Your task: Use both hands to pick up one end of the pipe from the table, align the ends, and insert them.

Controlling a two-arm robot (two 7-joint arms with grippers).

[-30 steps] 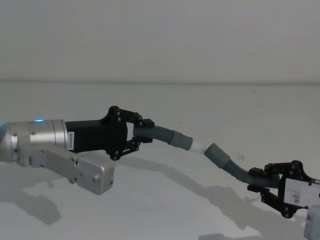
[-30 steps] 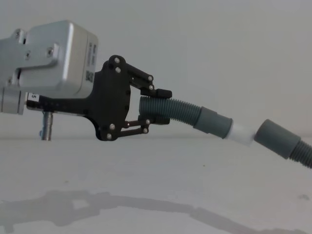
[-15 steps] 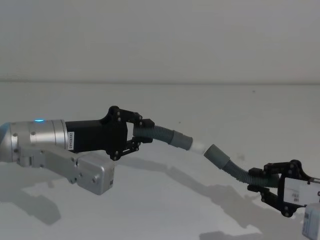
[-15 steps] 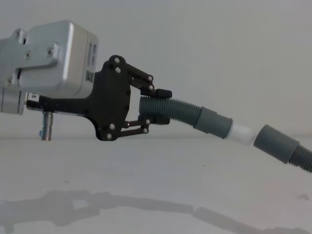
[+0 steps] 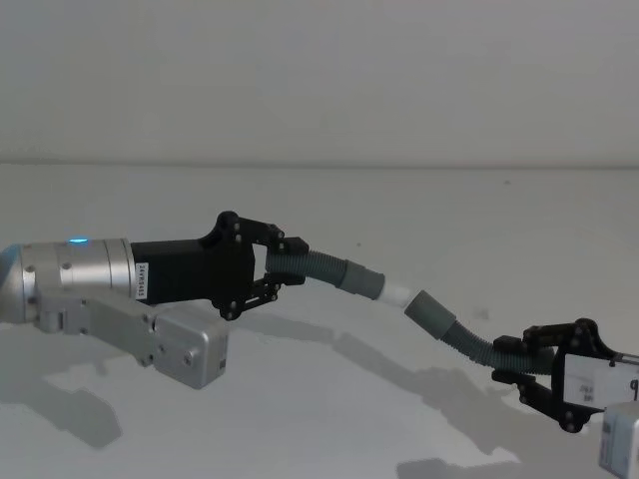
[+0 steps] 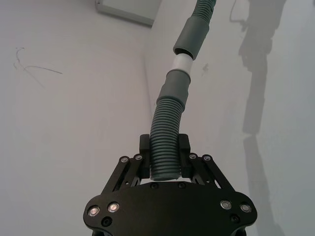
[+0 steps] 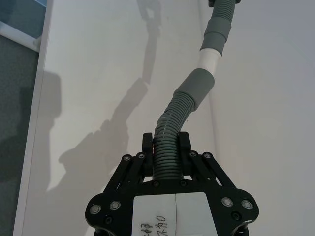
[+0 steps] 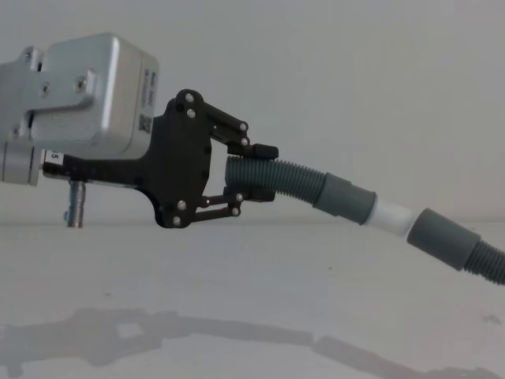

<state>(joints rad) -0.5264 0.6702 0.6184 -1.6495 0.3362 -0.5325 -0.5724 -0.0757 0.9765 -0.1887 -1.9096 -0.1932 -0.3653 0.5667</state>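
So the left gripper point(image 5: 285, 261) is sitting on the left side, clamped down on the corrugated part of the pipe point(image 5: 321, 264) and holding it up off the table point(image 5: 329, 399). Moving right, its cuff with the white tip point(image 5: 395, 293) is poking at the plain cuff point(image 5: 432, 315), and in the chest view the white tip point(image 8: 392, 215) is looking like it's touching or just entering the mouth, most of it bare. Further right and lower, the right gripper point(image 5: 523, 360) is gripping the other stretch of hose tight.

My take on doing this bit well: the two cuffs are meeting at a slight angle, so the right side probably wants to be tilting up into one straight line before pushing, otherwise the hose is just going to buckle.

Count: two pieces of pipe, two cuffs, one white tip, two grippers, both busy holding.
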